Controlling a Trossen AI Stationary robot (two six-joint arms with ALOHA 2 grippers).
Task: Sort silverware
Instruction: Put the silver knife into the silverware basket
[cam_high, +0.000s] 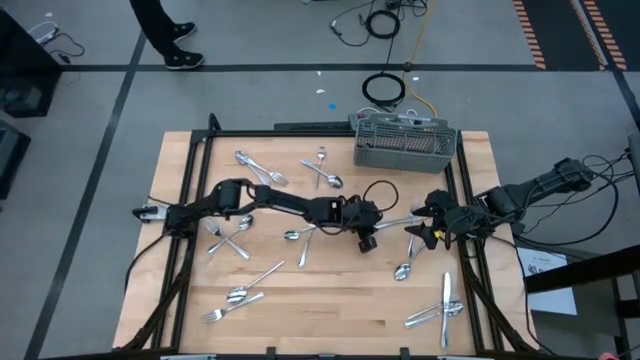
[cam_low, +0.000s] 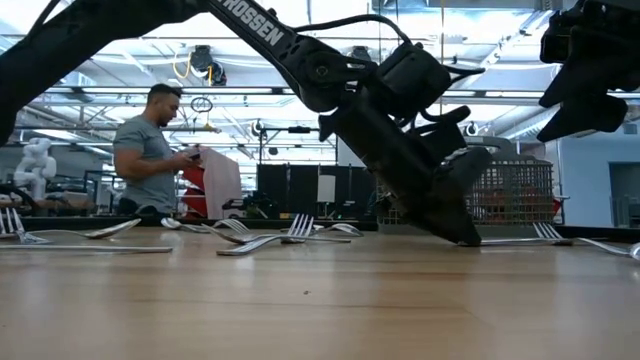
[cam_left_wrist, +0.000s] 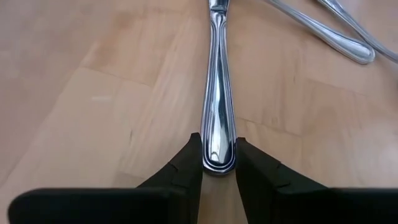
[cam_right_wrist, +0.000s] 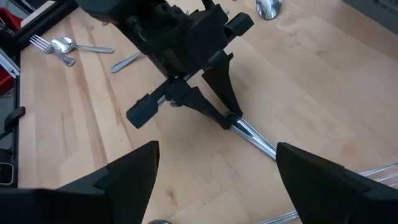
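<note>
Centrally, a light wooden table (cam_high: 330, 300) is seen w/ a grey slotted cutlery caddy (cam_high: 404, 142) set at its far edge. Shiny silver metal forks, spoons and knives (cam_high: 238, 292) are scattered flat across the top. The left gripper (cam_left_wrist: 219, 167) is lowered to mid-table, its fingers (cam_left_wrist: 186, 171) clamped on the handle end of one slim silver utensil (cam_left_wrist: 217, 93) lying on the wood. The right gripper (cam_right_wrist: 214, 168) is held just beside it, above the table, jaws spread wide, nothing betw. them.
</note>
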